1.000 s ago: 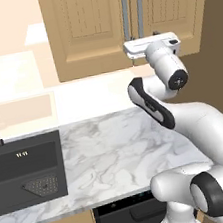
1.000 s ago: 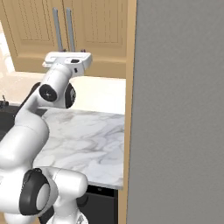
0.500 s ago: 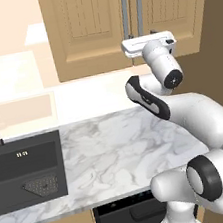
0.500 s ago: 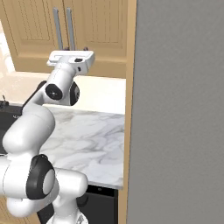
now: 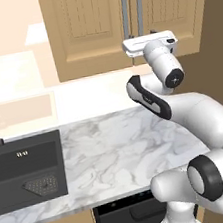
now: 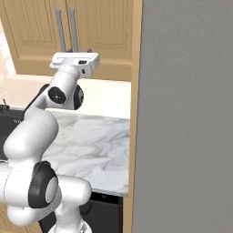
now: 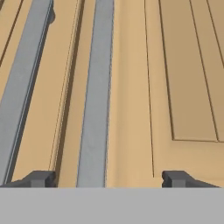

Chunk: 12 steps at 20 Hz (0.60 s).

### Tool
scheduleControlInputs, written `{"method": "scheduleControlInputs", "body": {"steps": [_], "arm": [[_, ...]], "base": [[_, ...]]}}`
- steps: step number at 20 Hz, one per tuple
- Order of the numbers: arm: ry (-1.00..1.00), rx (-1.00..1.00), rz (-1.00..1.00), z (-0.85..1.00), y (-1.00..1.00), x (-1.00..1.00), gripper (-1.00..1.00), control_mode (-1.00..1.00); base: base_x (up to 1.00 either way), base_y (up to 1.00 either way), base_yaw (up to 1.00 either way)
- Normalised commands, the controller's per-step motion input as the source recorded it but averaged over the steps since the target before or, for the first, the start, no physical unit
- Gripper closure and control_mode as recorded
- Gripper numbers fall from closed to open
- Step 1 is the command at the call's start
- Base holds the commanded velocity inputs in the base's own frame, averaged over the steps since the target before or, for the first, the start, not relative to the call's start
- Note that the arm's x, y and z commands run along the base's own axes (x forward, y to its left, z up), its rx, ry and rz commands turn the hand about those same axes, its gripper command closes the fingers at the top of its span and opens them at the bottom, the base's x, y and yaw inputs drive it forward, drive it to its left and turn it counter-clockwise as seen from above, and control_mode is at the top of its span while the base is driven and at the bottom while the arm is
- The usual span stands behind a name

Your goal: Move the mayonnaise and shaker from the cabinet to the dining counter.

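The tool, fingers spread wide, has been brought closer to the right grey bar handle of the shut light-wood panelled cabinet; mayonnaise and shaker are judged hidden inside.

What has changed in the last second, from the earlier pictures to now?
The arm has pushed the gripper a little closer to the cabinet, up at the lower end of the right door's handle. The handle stands between the open fingers, and nothing is gripped yet. The cabinet doors have stayed shut, and the base and the marble counter are unchanged.
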Motion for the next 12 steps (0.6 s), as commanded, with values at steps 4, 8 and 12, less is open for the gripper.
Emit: {"method": "scheduleControlInputs", "body": {"steps": [4, 8, 12], "arm": [[0.0, 0.01, -0.1, 0.07, -0.42, 0.16, 1.0, -1.0], [0.0, 0.03, -0.09, 0.13, -0.66, 0.0, 1.0, -1.0], [0.0, 0.04, -0.09, 0.11, -0.78, -0.07, 1.0, -1.0]], "base": [[0.0, 0.0, 0.0], [0.0, 0.0, 0.0], [0.0, 0.0, 0.0]]}}
